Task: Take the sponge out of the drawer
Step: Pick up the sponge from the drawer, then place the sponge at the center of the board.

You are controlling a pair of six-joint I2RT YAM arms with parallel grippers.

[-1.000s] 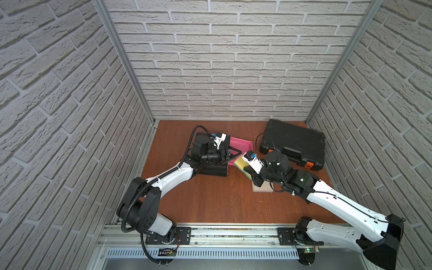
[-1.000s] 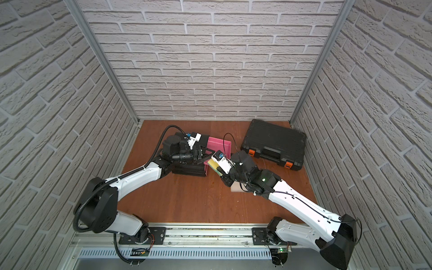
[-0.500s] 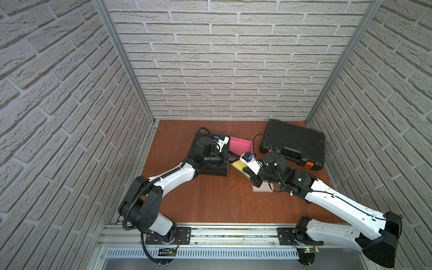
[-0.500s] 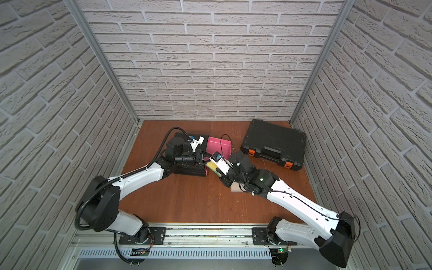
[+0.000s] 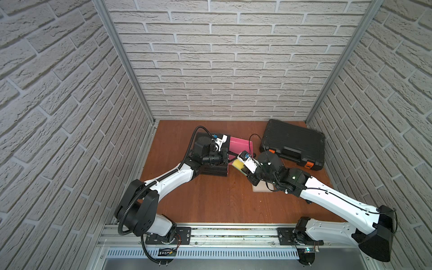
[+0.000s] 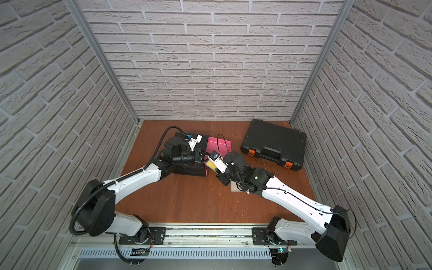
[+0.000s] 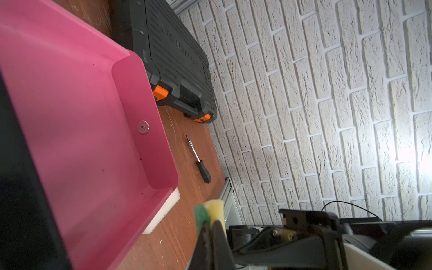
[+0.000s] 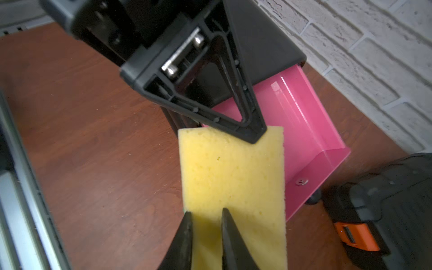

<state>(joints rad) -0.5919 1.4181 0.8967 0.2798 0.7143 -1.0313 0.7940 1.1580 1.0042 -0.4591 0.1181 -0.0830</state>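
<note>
Brown tabletop (image 5: 210, 201); left claw (image 7: 211, 226) pinches sponge (image 8: 231, 173) by its edge, right claw (image 8: 207, 212) narrowly parted. Shallow pinch could slip, dropping it.

White brick walls (image 5: 233, 70) enclose a red-brown wood desk (image 5: 210, 203). Metal posts (image 5: 126, 63) rise at its back corners, a rail (image 5: 233, 231) along its front edge. Perhaps lamp glare (image 7: 418, 154) brightens one wall.

Only lettering in view: a row of embossed chars on the lid of the black tool case (image 7: 180, 53), left wrist view, too blurred to read. No other text, brand or no. is legible, incl. both top views.
</note>
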